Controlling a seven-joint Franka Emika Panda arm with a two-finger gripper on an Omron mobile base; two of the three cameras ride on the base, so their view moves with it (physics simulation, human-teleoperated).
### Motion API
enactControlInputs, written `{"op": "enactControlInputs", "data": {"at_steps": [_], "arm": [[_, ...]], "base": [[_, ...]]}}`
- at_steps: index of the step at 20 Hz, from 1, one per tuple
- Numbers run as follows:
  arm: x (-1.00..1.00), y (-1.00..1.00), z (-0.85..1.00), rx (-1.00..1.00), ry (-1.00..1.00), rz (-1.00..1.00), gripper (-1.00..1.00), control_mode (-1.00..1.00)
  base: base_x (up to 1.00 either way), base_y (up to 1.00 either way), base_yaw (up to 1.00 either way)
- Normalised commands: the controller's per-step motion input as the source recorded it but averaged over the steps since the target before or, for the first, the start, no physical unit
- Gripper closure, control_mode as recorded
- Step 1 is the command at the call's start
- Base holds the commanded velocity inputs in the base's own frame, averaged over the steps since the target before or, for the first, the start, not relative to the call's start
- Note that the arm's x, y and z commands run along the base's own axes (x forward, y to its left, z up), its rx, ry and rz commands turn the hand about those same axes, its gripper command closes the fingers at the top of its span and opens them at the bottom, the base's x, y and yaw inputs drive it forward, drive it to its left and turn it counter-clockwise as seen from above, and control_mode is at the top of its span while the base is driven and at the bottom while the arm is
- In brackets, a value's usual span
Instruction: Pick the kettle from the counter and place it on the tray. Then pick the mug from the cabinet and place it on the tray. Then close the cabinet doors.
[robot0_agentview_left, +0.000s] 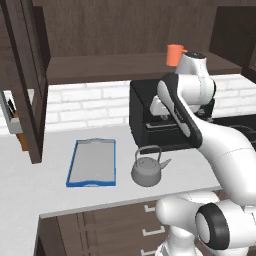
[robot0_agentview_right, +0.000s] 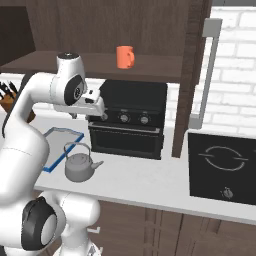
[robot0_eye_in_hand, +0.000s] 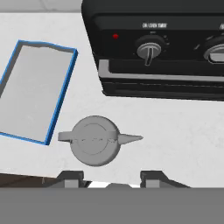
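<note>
Nothing on my list is finished yet, as far as I can judge. The kettle (robot0_agentview_left: 147, 169) sits on the counter (robot0_agentview_left: 30, 195) at centre frame in the left base view, just beside the tray (robot0_agentview_left: 92, 162), whose grey bottom is bare. The mug (robot0_agentview_right: 125, 56) stands on the cabinet (robot0_agentview_right: 100, 30) shelf near the top centre of the right base view, and the cabinet doors (robot0_agentview_right: 192, 75) stand open. In the hand view my gripper (robot0_eye_in_hand: 111, 177) hangs above the kettle at bottom centre, fingertips (robot0_eye_in_hand: 70, 177) spread apart with nothing between them, the black oven (robot0_eye_in_hand: 157, 52) across the top. So the kettle pick comes first, then the mug, then the doors.
</note>
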Motion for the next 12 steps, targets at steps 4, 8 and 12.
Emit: {"op": "enactControlInputs", "data": {"at_steps": [4,8,12], "arm": [[-0.12,0.0,-0.05,0.09,0.0,0.0,-1.0,-1.0],[-0.42,0.08,-0.15,0.06,0.0,0.0,-1.0,-1.0],[-0.39,0.4,-0.27,0.0,0.01,-0.14,-1.0,-1.0]], "base": [[0.0,0.0,0.0],[0.0,0.0,0.0],[0.0,0.0,0.0]]}}
